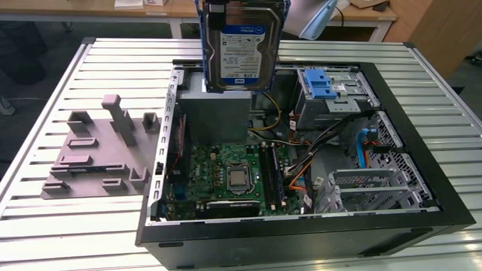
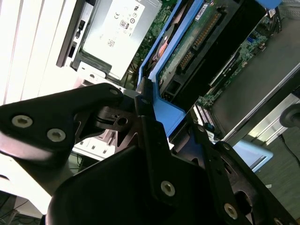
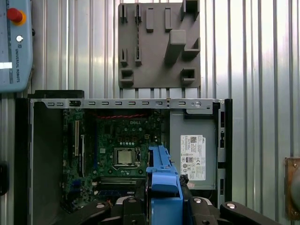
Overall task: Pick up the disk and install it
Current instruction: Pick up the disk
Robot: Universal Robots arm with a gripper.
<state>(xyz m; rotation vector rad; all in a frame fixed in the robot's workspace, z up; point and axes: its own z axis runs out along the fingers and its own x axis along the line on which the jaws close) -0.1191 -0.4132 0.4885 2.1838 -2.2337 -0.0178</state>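
Slatted table point(image 1: 113, 73) beneath upright, blue-framed, labelled disk point(image 1: 242, 51)

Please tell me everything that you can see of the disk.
The disk is a flat silver-metal drive with a white-and-blue label and a blue plastic carrier frame on its edges. It hangs upright above the open computer case, label facing the exterior view. The gripper holds it by the frame, jaws shut on it.

A silver ribbed metal table point(image 1: 45, 226) stands on dark grey floor point(image 1: 121, 29); light wooden desks point(image 1: 75, 9) line the back.
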